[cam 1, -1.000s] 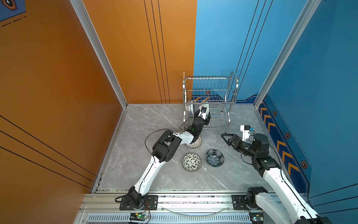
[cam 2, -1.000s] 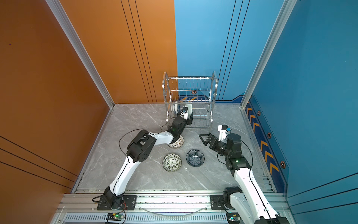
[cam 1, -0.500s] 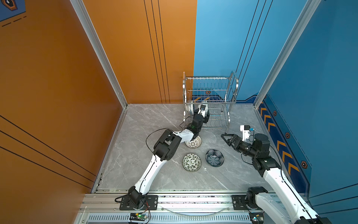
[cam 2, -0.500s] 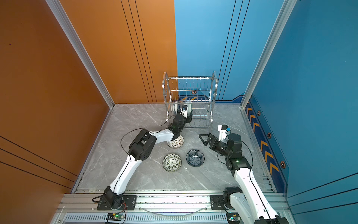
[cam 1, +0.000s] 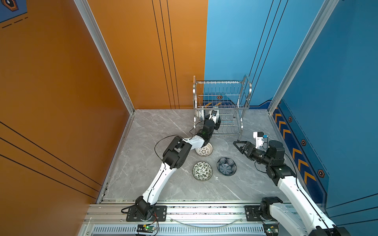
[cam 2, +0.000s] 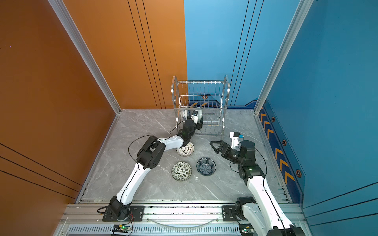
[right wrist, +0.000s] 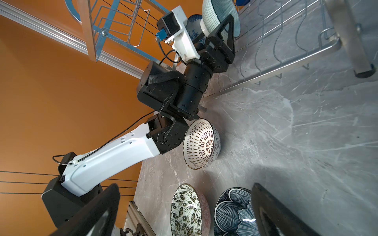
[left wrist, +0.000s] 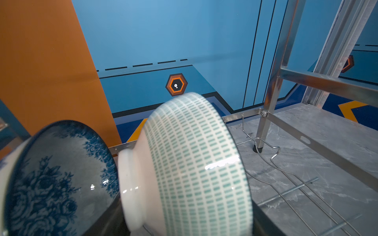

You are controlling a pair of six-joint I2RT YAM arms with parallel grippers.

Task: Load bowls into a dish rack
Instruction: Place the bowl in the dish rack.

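Left wrist view: mint bowl point(left wrist: 194, 163) blurred at its foot, cut off by the lower edge; blue-floral bowl point(left wrist: 55, 179) cut off at left and below. No telling the grip of the left gripper point(right wrist: 230, 22) on the mint bowl: one finger across its outside, the other hidden behind it. Top views: white lattice bowl point(cam 1: 205, 151) hidden only at its upper edge under the left arm point(cam 1: 194, 142); bowls in the dish rack point(cam 1: 246, 90) too small, screened by wires. Right wrist view: fingers point(right wrist: 276, 214) of the right gripper point(cam 1: 239, 147) dark, blurred, cut by the lower edge; navy bowl point(right wrist: 233, 212) partly behind one, leaf-patterned bowl point(right wrist: 188, 212) cut off below
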